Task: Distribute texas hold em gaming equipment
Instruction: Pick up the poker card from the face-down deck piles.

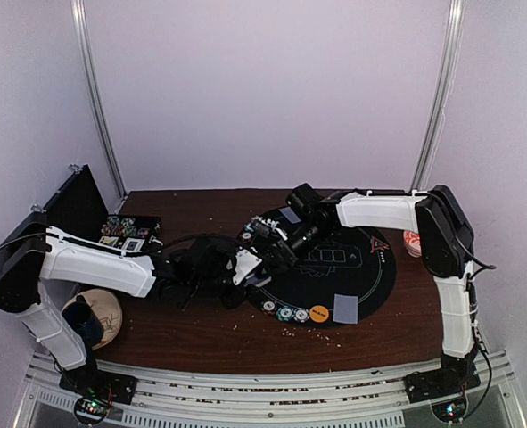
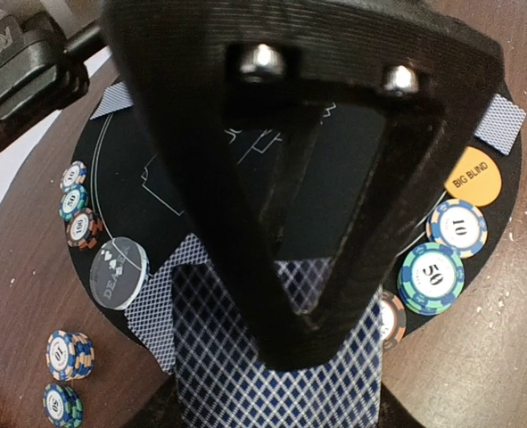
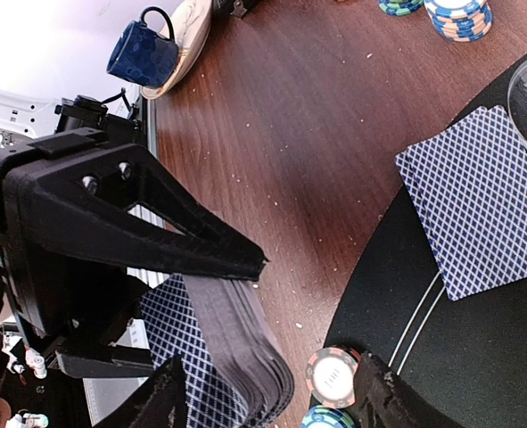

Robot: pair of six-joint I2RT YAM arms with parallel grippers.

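Observation:
My left gripper point(image 2: 290, 361) is shut on a deck of blue-diamond-backed playing cards point(image 2: 245, 392), held just off the left rim of the black mat point(image 1: 370, 267). In the right wrist view the deck point(image 3: 245, 348) fans out under the left gripper's black finger. My right gripper point(image 3: 272, 397) stands open, its fingers point(image 3: 167, 403) either side of the deck's edge. Two face-down cards point(image 2: 156, 308) lie on the mat beside a clear dealer disc point(image 2: 119, 272). Striped chips point(image 2: 432, 278), an orange disc point(image 2: 471, 176) and two more cards point(image 2: 501, 123) sit round the mat's rim.
Two chip stacks point(image 2: 69, 354) stand on the wooden table left of the mat. An open chip case point(image 1: 129, 232) sits at the back left, and a blue mug on a plate point(image 1: 89, 316) at the near left. The red-and-white bowl point(image 1: 412, 242) is right of the mat.

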